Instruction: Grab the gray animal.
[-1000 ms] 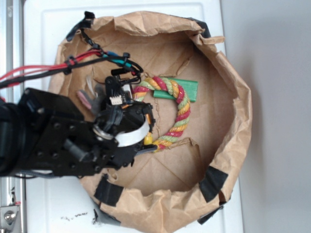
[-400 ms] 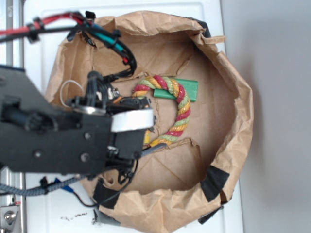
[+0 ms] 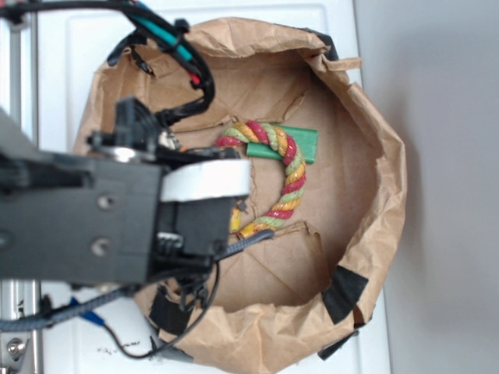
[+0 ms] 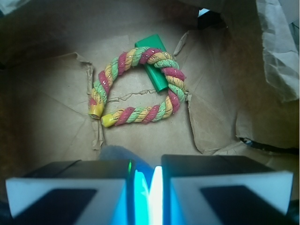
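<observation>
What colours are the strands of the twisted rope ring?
Red, yellow and green strands on the rope ring; clearest in the wrist view.

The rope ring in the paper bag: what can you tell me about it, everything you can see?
The rope ring is a thick cord of red, yellow and green strands twisted together, bent into a loop. The loop is not closed: its two yellow-tipped ends nearly meet at the lower left in the wrist view. It lies flat on the creased floor of the brown paper bag, and its far side crosses over a green block. Nothing else touches it.
</observation>
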Motion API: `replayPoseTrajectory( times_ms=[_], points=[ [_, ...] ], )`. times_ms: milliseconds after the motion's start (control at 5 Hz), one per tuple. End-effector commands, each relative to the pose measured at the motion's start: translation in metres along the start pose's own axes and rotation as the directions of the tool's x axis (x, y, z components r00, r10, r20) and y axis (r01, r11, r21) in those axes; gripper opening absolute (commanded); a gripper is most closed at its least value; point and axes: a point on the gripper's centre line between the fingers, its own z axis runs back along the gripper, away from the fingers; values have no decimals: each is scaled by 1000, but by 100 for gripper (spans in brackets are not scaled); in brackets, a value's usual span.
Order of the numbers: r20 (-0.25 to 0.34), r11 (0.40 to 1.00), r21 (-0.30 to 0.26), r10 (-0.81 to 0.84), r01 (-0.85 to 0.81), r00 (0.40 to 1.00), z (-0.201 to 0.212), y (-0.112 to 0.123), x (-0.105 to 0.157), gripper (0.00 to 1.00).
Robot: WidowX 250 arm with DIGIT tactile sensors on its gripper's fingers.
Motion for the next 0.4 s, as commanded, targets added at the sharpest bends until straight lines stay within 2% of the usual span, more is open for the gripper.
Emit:
replayPoseTrajectory(
  times_ms=[0, 200],
  points=[
    [83, 979, -94, 190, -182, 978, 33, 4, 27, 0],
    [119, 969, -98, 240, -229, 964, 33, -2, 33, 0]
  ],
)
